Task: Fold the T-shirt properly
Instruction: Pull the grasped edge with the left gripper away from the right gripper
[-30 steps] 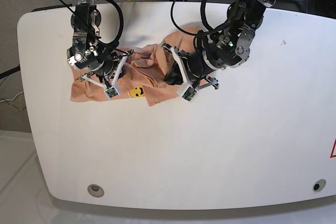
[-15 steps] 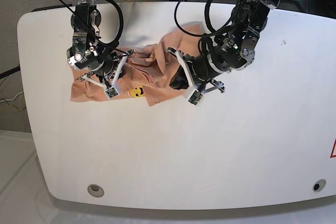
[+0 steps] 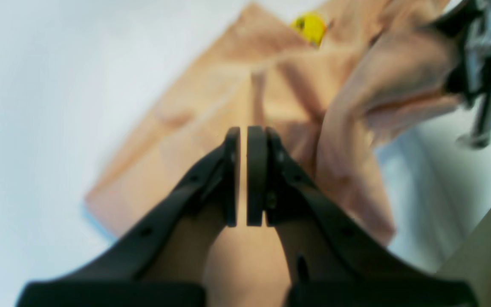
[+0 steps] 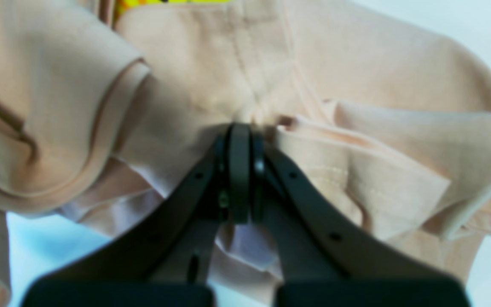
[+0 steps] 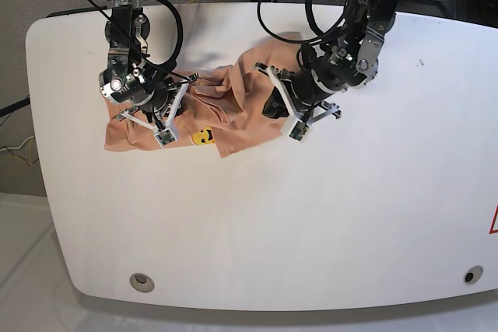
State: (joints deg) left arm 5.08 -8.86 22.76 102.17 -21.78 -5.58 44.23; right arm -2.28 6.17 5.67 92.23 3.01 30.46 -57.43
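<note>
Salmon-orange cotton lies rumpled beneath both my pincers, and the left doesn't seem to have a proper hold on it. My left gripper (image 3: 243,177) is clenched, its fingertips pressed together or nearly so, over a smoother stretch of cloth; I can't tell whether it touches. My right gripper (image 4: 240,175) is clenched too, tips down among the creases, probably touching; whether a pinch of fabric is caught between them I cannot tell.

Outward from there, the T-shirt (image 5: 250,124) sits bunched toward the far side of the white table (image 5: 257,223), its yellow print (image 5: 203,137) peeking out near the front edge. If I drag the left arm sideways while low, closed tips could snag a ridge and bunch it worse. Lifting the right carelessly might pull up several layers, since the folds there overlap. I judge the folding far from finished.
</note>
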